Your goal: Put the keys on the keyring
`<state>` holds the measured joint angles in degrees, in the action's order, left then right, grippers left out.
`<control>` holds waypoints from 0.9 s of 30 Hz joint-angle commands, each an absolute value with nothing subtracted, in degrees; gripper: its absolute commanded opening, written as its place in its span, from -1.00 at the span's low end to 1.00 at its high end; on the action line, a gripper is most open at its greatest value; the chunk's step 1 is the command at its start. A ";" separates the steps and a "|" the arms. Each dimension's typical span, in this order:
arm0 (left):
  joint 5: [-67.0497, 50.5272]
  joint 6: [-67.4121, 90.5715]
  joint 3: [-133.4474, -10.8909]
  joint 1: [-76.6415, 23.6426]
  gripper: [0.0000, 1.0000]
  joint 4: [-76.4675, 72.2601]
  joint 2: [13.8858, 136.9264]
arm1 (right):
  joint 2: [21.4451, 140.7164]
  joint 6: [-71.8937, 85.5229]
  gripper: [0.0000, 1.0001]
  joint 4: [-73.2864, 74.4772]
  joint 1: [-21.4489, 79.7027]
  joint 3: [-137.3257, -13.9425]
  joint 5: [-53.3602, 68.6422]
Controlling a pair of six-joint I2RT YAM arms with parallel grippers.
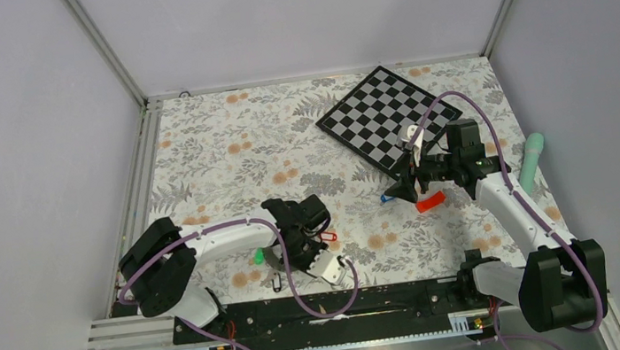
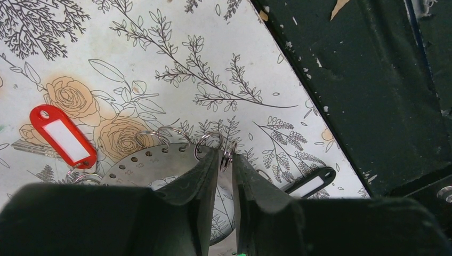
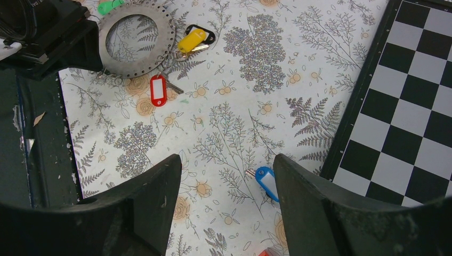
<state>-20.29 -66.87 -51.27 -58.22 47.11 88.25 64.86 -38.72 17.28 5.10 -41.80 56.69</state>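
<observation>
Left hand (image 2: 226,158) at the keyring's (image 2: 144,162) rim. Its fingers stand a narrow gap apart with one small wire loop (image 2: 228,156) edgewise between the tips. Cannot tell whether it is pinched or free.

Right hand (image 3: 226,160) well apart from the keyring, spread wide, holding nothing.

- Keyring lies flat on the surface (image 3: 240,106). More wire loops (image 2: 176,132) hang along its rim.
- Red key (image 3: 158,89) just beside the keyring.
- Yellow key (image 3: 192,40) at the keyring's rim, overlapping a black key (image 3: 207,33).
- Green key (image 3: 109,6) at the rim on the keyring's far side from the red key.
- Blue key (image 3: 266,183) well apart from the keyring, on the surface under the right hand, near the chequered board (image 3: 416,96).
</observation>
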 commanded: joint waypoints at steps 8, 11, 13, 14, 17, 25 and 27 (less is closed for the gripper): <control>-20.79 -67.04 -51.32 -58.40 -0.93 48.02 88.96 | 64.80 -38.36 0.43 15.86 4.60 -41.59 58.80; -21.88 -64.32 -52.81 -57.34 -1.00 47.92 89.18 | 64.61 -37.86 0.43 15.52 4.60 -41.81 59.16; -24.19 -63.00 -54.87 -55.45 -1.00 48.66 88.68 | 64.34 -36.93 0.43 15.26 4.68 -42.35 60.07; -25.58 -62.39 -56.18 -54.36 -1.00 48.94 88.20 | 64.01 -35.82 0.42 14.67 4.66 -42.70 60.67; -29.20 -60.73 -60.80 -51.80 -1.00 50.75 86.64 | 62.64 -30.38 0.40 10.98 4.66 -43.65 62.35; -39.09 -50.58 -79.08 -47.59 -1.00 52.94 86.68 | 65.72 -20.57 0.35 8.20 5.72 -52.93 68.50; -42.92 -46.84 -84.40 -45.22 -1.00 52.47 87.87 | 66.48 -17.14 0.40 5.78 6.09 -54.51 69.69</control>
